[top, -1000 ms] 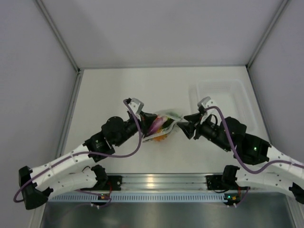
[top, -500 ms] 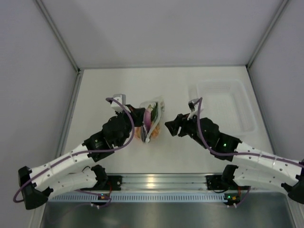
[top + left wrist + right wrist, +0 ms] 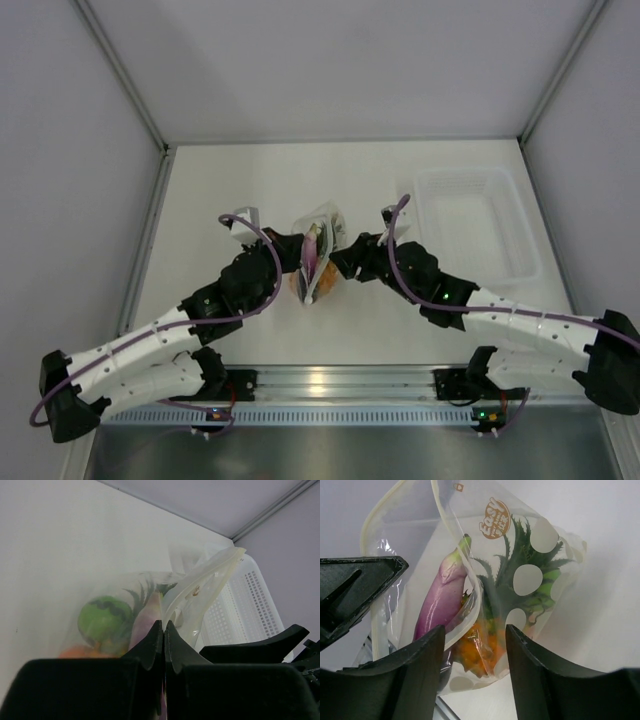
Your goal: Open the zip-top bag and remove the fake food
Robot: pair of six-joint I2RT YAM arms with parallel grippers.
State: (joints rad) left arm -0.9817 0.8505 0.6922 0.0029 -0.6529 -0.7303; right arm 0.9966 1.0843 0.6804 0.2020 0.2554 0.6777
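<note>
The zip-top bag [image 3: 318,232] stands upright at the table's middle, its mouth gaping. My left gripper [image 3: 298,256] is shut on the bag's left edge, the film [image 3: 200,587] pinched between its tips [image 3: 164,625]. A green ball [image 3: 104,621] shows through the plastic. My right gripper [image 3: 338,262] is open against the bag's right side. In the right wrist view the open jaws [image 3: 475,650] stand either side of the bag's lower part, around the orange pineapple [image 3: 480,652]. The purple eggplant [image 3: 442,597] leans inside the bag [image 3: 470,510]. The small orange is hidden.
A rigid clear tray [image 3: 505,235] lies at the right, also seen behind the bag as a perforated tray [image 3: 240,615]. The left gripper's black finger [image 3: 355,590] reaches in at the left of the right wrist view. Grey walls enclose the white table [image 3: 220,190].
My right gripper let go of the bag's corner, opened, drew back, then came left against the bag again. The left gripper swung the bag left and upright.
</note>
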